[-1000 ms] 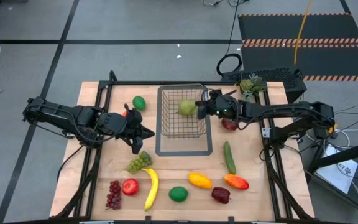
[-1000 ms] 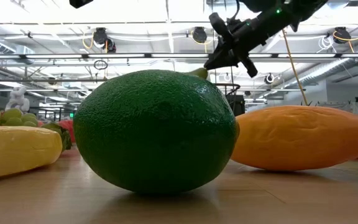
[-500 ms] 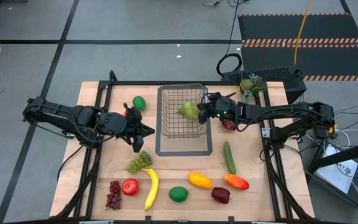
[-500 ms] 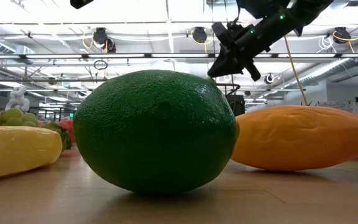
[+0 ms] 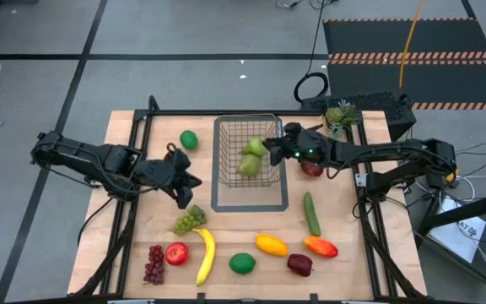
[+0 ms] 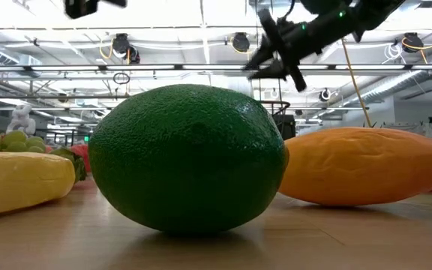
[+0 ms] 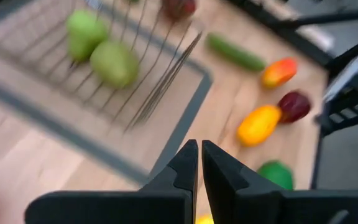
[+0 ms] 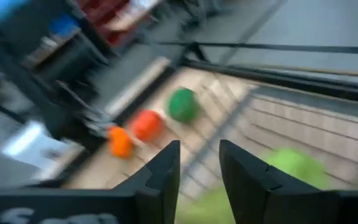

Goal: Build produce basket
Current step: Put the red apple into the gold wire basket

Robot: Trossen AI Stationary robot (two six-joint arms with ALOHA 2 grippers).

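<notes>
The grey wire-mesh basket [image 5: 247,128] stands at the table's far middle, inside a flat grey outline. Two green pears lie on its mesh floor, and also show in the left wrist view as the pears [image 7: 113,63]. My right gripper [image 5: 271,150] hovers open over the basket's right rim, holding nothing; in the right wrist view my right gripper [image 8: 199,168] has its fingers apart. My left gripper [image 5: 198,181] is shut and empty, left of the basket, above the green grapes [image 5: 190,220].
Along the near side lie red grapes [image 5: 154,263], a red apple [image 5: 176,252], a banana [image 5: 205,256], a lime [image 5: 242,263], a yellow mango [image 5: 271,245], a dark apple [image 5: 299,264] and a red-orange mango [image 5: 321,247]. A cucumber [image 5: 311,213] lies right of the basket, another lime [image 5: 189,139] left of it.
My right gripper held one of the pears above the basket's right part, then let it go; the pear has dropped onto the basket's floor, slightly left of where it hung. My left gripper has shifted a little toward the table's left.
</notes>
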